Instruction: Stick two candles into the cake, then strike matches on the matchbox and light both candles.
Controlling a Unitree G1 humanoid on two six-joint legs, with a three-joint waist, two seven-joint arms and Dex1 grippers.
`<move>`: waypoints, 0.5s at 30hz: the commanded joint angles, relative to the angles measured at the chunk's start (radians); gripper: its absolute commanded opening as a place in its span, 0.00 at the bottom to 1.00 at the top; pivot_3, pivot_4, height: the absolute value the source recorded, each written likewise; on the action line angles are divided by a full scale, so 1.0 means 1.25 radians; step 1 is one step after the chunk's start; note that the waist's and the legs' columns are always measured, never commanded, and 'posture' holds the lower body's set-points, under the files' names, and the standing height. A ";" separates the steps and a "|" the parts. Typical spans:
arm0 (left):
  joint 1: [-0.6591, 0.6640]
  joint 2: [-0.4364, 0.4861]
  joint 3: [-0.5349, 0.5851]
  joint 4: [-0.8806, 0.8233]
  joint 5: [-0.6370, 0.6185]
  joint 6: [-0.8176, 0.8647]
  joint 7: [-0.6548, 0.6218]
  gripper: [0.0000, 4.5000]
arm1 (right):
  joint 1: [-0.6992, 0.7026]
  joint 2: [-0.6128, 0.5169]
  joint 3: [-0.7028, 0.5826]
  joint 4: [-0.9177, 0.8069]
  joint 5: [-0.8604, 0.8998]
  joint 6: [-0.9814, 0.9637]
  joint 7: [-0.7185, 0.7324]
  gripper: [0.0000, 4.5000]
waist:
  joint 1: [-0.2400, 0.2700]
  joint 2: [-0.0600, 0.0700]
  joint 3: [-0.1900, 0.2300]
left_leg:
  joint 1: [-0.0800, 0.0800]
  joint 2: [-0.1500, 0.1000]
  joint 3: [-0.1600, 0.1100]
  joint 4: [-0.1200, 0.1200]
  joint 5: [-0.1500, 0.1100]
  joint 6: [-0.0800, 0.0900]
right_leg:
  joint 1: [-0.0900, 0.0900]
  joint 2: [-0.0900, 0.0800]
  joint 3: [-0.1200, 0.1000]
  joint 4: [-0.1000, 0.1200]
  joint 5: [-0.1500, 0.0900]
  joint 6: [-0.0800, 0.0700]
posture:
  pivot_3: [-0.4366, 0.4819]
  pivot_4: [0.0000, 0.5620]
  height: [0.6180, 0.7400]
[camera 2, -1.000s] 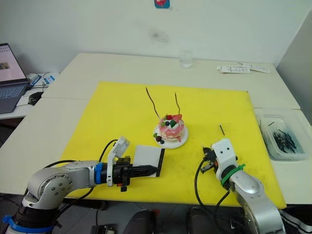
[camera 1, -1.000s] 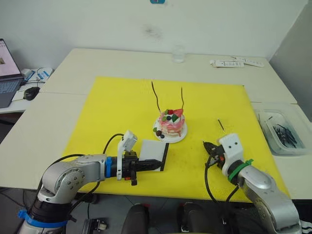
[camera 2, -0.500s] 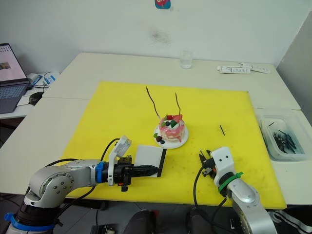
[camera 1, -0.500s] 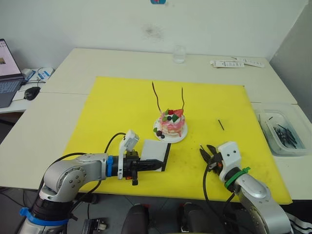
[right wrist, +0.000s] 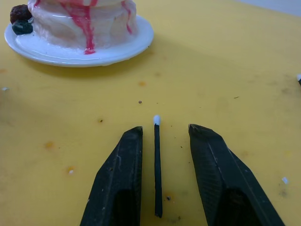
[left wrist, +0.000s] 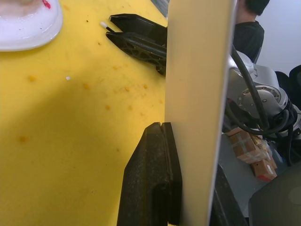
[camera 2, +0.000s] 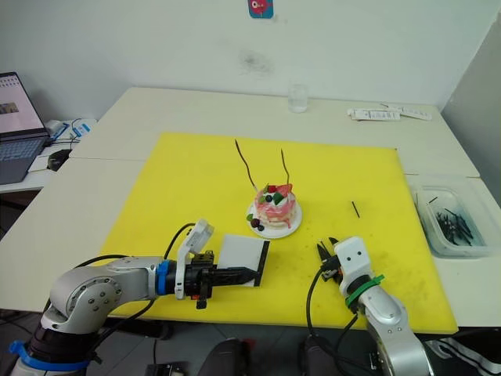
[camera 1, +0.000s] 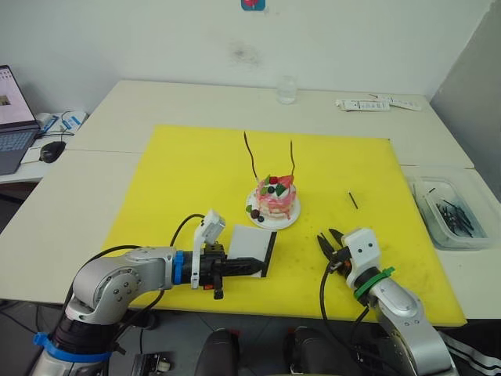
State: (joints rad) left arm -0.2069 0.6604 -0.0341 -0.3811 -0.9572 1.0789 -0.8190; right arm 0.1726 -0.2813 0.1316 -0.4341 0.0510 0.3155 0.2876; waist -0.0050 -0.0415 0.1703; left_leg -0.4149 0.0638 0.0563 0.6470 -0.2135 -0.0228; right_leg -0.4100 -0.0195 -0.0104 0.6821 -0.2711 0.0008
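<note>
The cake [camera 1: 274, 201] sits on its small white plate near the middle of the yellow mat [camera 1: 188, 168] on the desk [camera 1: 94, 133]; both candles [camera 1: 250, 155] stand upright in it, one at the left and one at the right of its top, and no flame shows on either. The matchbox [camera 1: 250, 249] lies just near-left of the cake, its black strip along the right side; the left gripper [camera 1: 244, 266] has its fingers pinching the matchbox from the left, one finger [left wrist: 153, 179] pressed flat against the box's side in the left wrist view. The right gripper [camera 1: 331, 244] rests low on the mat to the near right of the cake, its fingers spread; between them a match [right wrist: 157, 165] lies flat on the mat, touching neither finger, its white tip pointing towards the cake. Another match [camera 1: 353, 200] lies alone on the mat to the right of the cake; more dark sticks lie in a clear tray [camera 1: 448, 235] off the mat's right edge; a laptop [camera 1: 12, 117] and a mouse [camera 1: 49, 150] sit at the far left.
</note>
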 commanded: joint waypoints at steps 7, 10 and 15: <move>-0.005 -0.003 0.004 -0.010 0.001 -0.011 -0.008 0.00 | 0.019 0.021 -0.004 0.013 0.020 0.020 0.004 0.23 | 0.000 -0.001 -0.001 | 0.000 0.000 0.000 0.000 0.000 0.000 | 0.000 0.000 0.000 0.000 0.000 0.000 | 0.48 0.27 0.72; -0.001 -0.003 0.006 -0.014 -0.002 -0.009 -0.005 0.00 | 0.024 0.025 -0.002 0.002 0.025 0.023 0.007 0.01 | 0.000 -0.001 -0.001 | 0.000 0.000 0.000 0.000 0.000 0.000 | 0.000 0.000 0.000 0.000 0.000 0.000 | 0.48 0.27 0.72; 0.002 -0.005 0.010 -0.016 -0.006 -0.006 0.000 0.00 | 0.037 0.019 0.002 -0.023 0.029 0.030 0.020 0.01 | 0.001 -0.001 -0.001 | 0.000 0.000 0.000 0.000 0.000 0.000 | 0.000 0.000 0.000 0.000 0.000 0.000 | 0.48 0.27 0.72</move>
State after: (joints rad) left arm -0.2036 0.6604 -0.0341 -0.3809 -0.9552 1.0791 -0.8173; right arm 0.1969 -0.2532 0.1210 -0.4511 0.0720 0.3346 0.2996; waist -0.0041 -0.0425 0.1693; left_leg -0.4151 0.0639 0.0560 0.6464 -0.2135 -0.0228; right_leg -0.4099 -0.0198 -0.0108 0.6818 -0.2712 0.0007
